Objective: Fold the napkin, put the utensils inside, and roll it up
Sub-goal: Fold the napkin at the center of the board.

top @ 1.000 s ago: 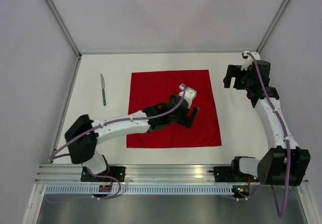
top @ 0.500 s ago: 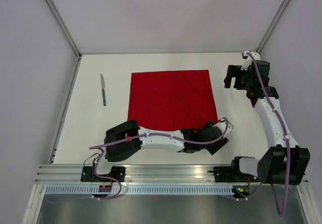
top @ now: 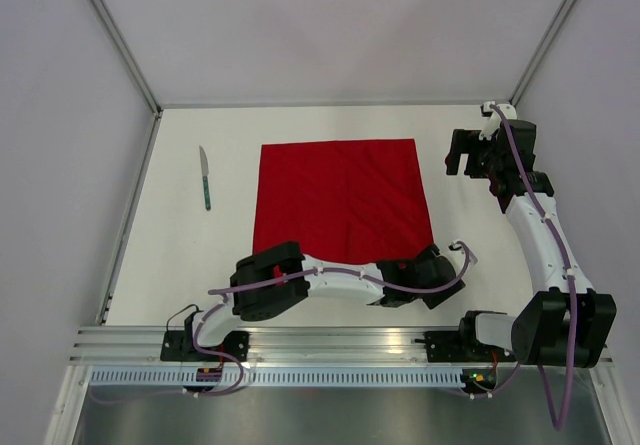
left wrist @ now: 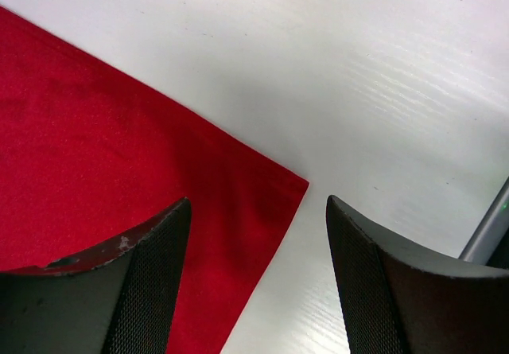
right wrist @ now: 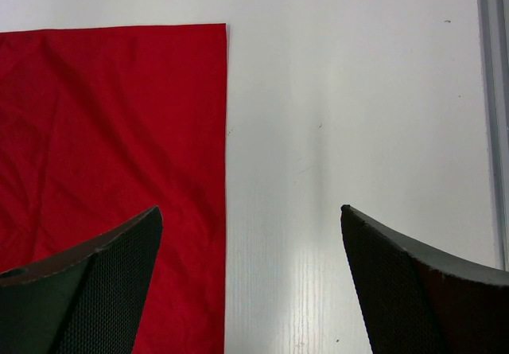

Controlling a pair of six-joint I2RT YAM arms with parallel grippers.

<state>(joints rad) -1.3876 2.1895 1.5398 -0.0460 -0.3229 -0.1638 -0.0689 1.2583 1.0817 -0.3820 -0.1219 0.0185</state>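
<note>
Now, left hand [top: 440,287]: low at the lower right of the top view, fingers spread wide and holding nothing. A corner of the napkin [left wrist: 95,147] lies between them, likely lined up for a pinch to start the fold.
napkin [top: 340,195]: flat and unfolded mid-frame on the counter [top: 180,255], square to its edges, so its corners are easy to reach.
knife [top: 205,177]: left of the napkin and well apart from it, off the cloth, probably for use once it is folded.
right hand [top: 465,153]: upper right, wide and empty, just beside the napkin's upper right corner, seemingly clear of the fold.
</note>
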